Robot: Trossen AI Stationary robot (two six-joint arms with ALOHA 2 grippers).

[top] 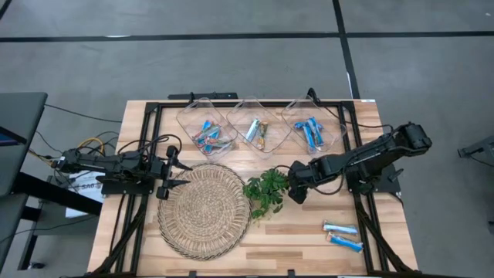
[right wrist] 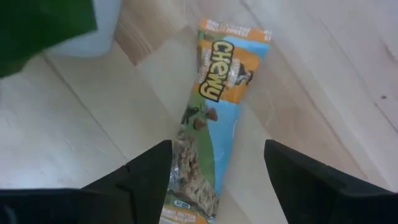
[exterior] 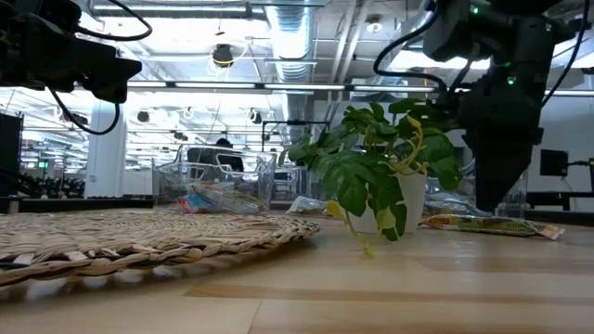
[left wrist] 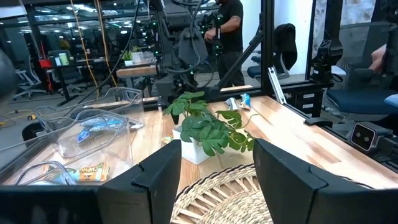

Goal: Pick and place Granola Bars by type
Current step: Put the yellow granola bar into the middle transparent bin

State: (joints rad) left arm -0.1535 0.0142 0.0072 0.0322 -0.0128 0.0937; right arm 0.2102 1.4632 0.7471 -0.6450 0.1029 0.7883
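- Landmark: small potted plant (top: 266, 191) standing near the middle of the wooden desk (top: 301, 232), just beside the round woven mat (top: 204, 208).
- Right gripper (top: 296, 194): lowered close to the desk just beside the plant, on the side away from the mat. Its fingers (right wrist: 144, 171) stand apart and hold nothing; a multicoloured "Chewy" granola bar (right wrist: 211, 118) lies flat on the desk between them, one end reaching toward the plant's white pot.
- Left gripper (top: 176, 174): across the mat from the plant, above the mat's edge. Its fingers (left wrist: 158, 171) are spread, with nothing between them.
- Three clear bins behind the plant, along the desk's far edge: one (top: 206, 131) with mixed blue and reddish bars, the middle one (top: 255, 130) with multicoloured bars, one (top: 312, 130) with blue bars.
- Two blue-and-white granola bars (top: 342, 235): on the bare desk, well apart from the plant, toward the near right corner.
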